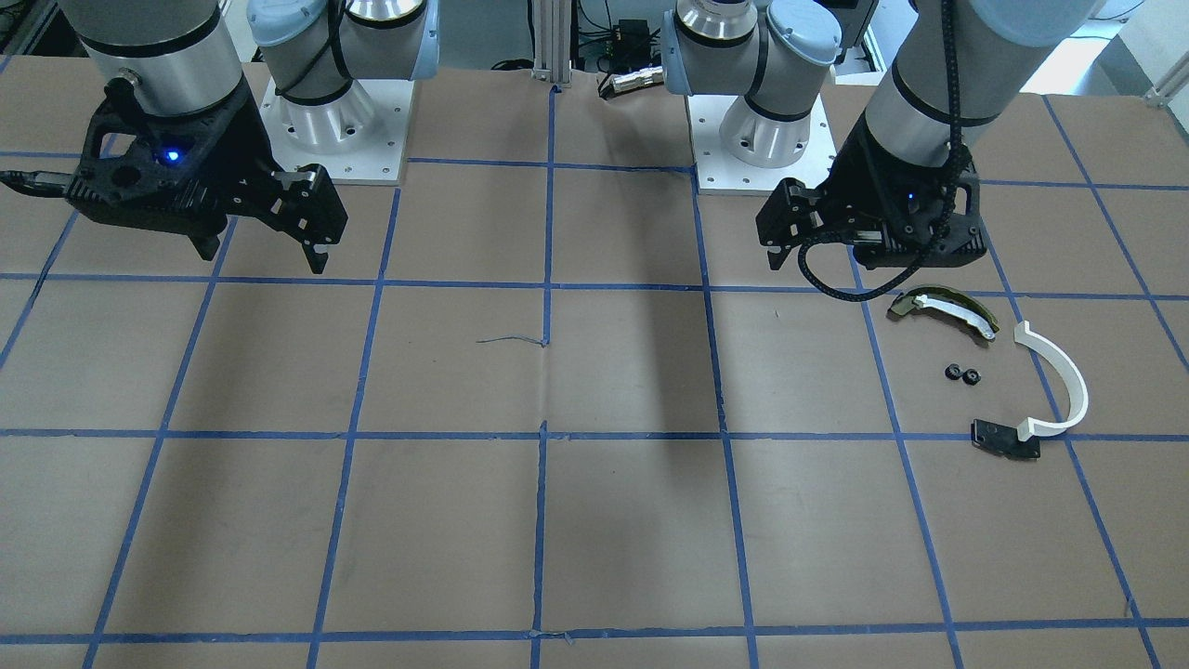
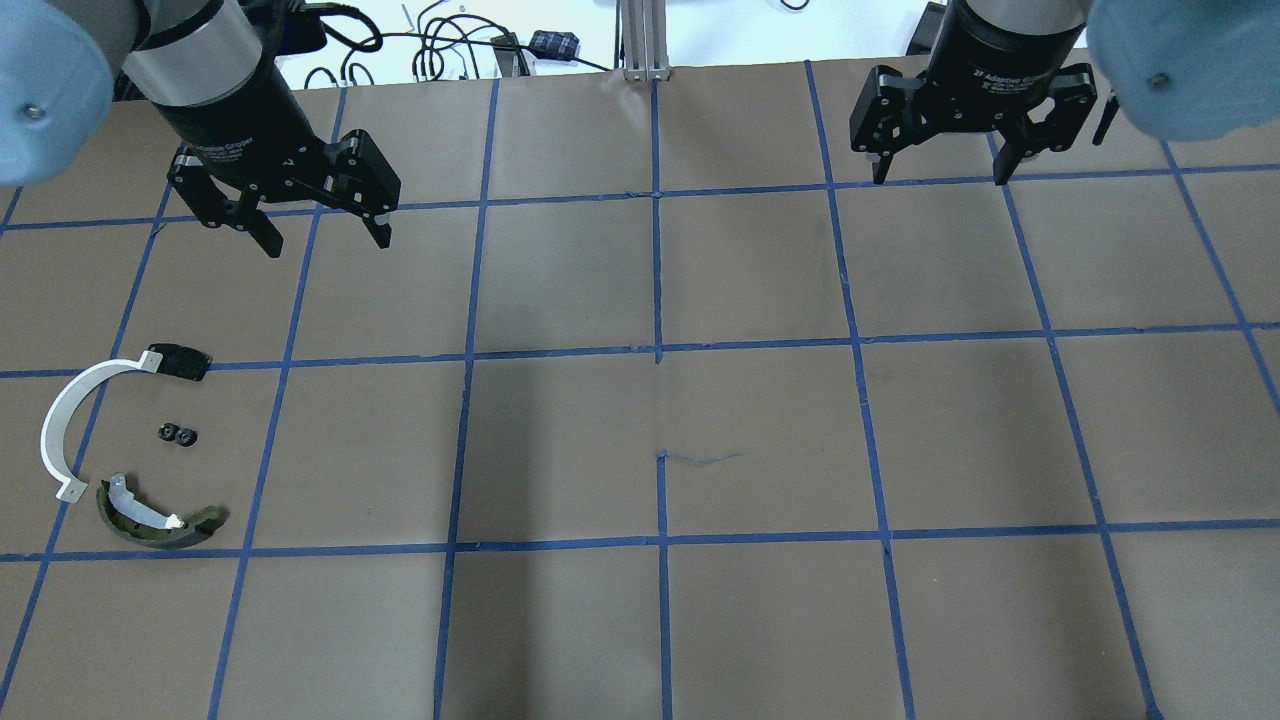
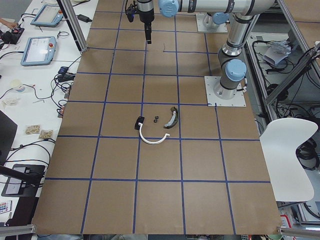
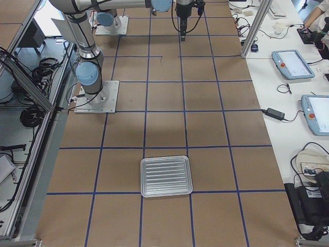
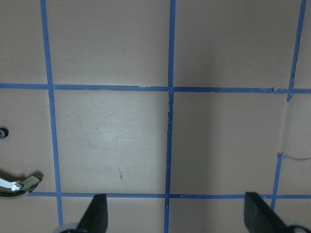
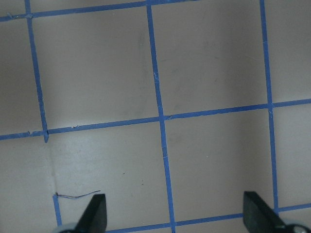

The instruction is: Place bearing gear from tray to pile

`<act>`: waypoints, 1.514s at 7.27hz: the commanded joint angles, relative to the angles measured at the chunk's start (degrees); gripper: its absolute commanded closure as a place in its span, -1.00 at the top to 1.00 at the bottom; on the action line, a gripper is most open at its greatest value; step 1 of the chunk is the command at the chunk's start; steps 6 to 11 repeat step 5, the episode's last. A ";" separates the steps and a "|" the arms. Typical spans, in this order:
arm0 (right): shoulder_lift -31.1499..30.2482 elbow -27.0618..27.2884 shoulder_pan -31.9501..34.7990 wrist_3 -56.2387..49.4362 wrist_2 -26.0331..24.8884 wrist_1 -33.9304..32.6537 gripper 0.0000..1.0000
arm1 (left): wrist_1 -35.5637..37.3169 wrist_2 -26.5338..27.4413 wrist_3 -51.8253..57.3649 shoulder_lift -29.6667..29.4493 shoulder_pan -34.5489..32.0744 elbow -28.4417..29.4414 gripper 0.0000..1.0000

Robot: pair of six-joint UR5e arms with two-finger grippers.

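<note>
The pile lies on the table's left side: a white arc strip [image 2: 62, 425], an olive-and-white curved piece [image 2: 155, 522], a flat black bracket [image 2: 180, 362] and two small black bearing gears [image 2: 178, 434] side by side between them. The ribbed metal tray [image 4: 167, 195] shows only in the exterior right view, at the table's right end, and looks empty. My left gripper [image 2: 328, 245] hangs open and empty above the table, beyond the pile. My right gripper [image 2: 940, 178] is open and empty over the far right squares. The left wrist view catches the olive piece's tip [image 5: 17, 183].
The brown paper table is marked by a blue tape grid [image 2: 657, 345]. A short loose thread [image 2: 705, 458] lies near the centre. The arm bases [image 1: 339, 130] stand on the robot's side. Tablets and cables lie on a side bench [image 4: 290, 64].
</note>
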 commanded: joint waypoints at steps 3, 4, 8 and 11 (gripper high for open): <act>0.09 0.00 -0.09 0.00 -0.11 0.00 1.00 | 0.08 -0.03 -0.32 0.06 -0.03 0.05 1.00; 0.09 0.09 -0.09 0.09 0.15 -0.09 1.00 | 0.08 -0.03 -0.32 0.06 -0.03 0.05 1.00; 0.09 0.09 -0.09 0.09 0.16 -0.09 1.00 | 0.16 -0.03 -0.58 -0.03 -0.03 0.05 1.00; 0.09 0.09 -0.09 0.09 0.16 -0.09 1.00 | 0.16 -0.03 -0.58 -0.03 -0.03 0.05 1.00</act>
